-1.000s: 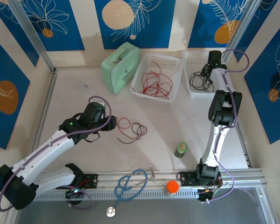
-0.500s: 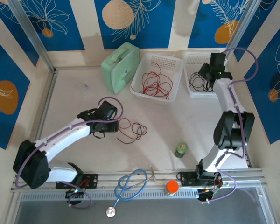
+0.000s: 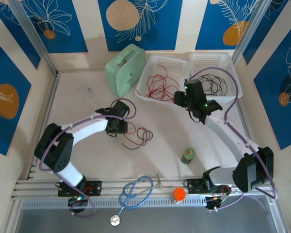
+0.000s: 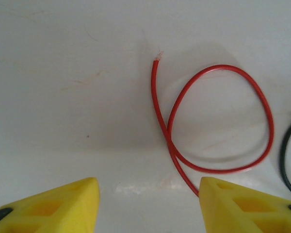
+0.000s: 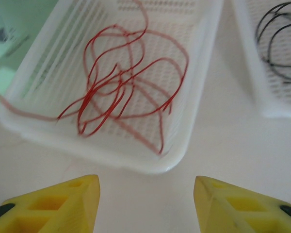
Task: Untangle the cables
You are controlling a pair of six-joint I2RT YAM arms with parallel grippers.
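On the table lie a red cable and a black cable, looped across each other. My left gripper hovers at their left end, open. In the left wrist view the red cable forms one loop; its tail runs down to the inner tip of the right yellow finger, and the black cable shows at the right edge. My left gripper has nothing between its fingers. My right gripper hangs open over bare table, just in front of the left basket's near corner.
A white basket holds several red wires. The basket to its right holds black wires. A mint case stands at the back, a green jar and a blue stethoscope near the front.
My left arm has reached right to the cables on the table and its jaws have narrowed a little. My right arm has swung from the black-wire basket to the front of the red-wire basket.
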